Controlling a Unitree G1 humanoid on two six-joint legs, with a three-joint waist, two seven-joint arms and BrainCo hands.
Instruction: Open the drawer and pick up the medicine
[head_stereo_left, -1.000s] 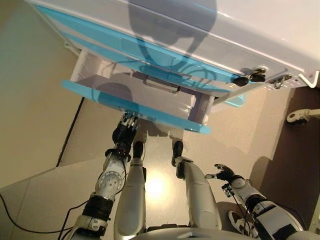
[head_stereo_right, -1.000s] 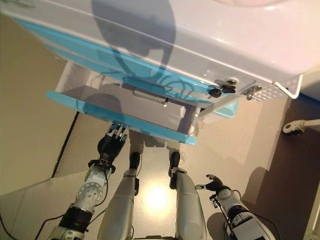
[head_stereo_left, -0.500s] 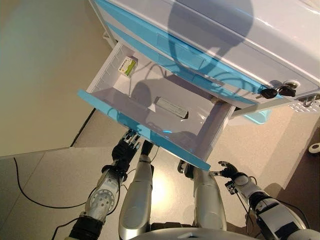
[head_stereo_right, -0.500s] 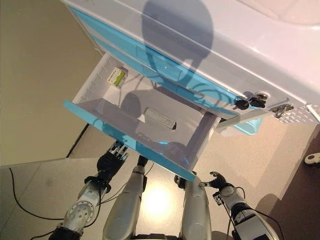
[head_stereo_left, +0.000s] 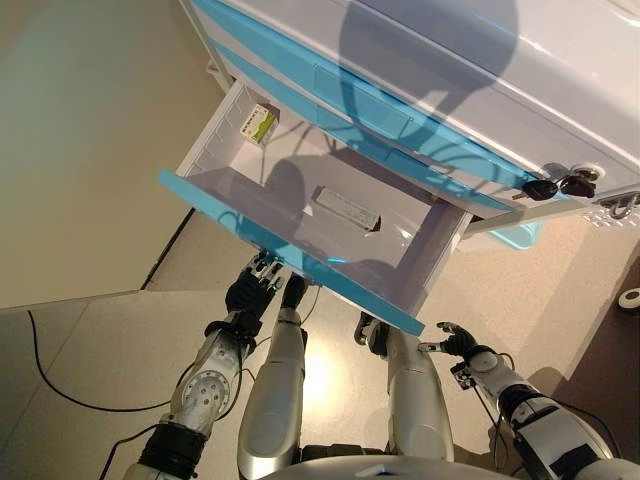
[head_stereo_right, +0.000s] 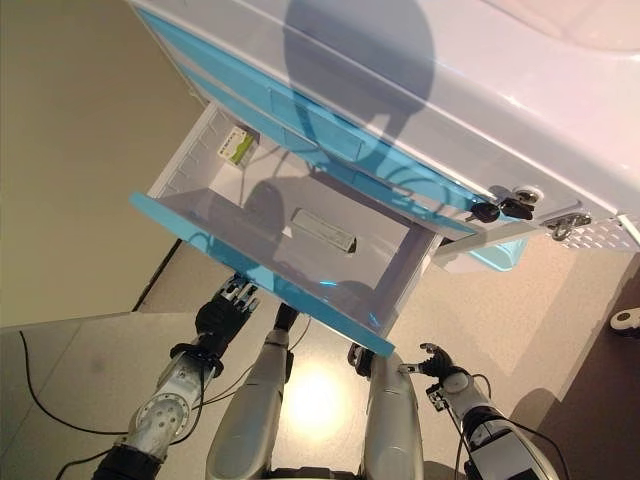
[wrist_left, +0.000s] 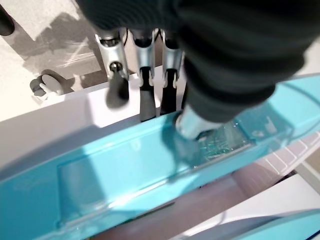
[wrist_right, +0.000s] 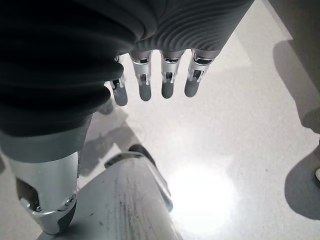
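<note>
Blue-fronted drawer is standing pulled out of the cabinet. The left hand is hooking curled fingers under the front panel's edge. Just beyond it, inside, a long medicine box is lying; a green box is sitting at the far corner. The right hand is hanging relaxed, empty, well apart. Opening appears complete; next, release and reach in.
</note>
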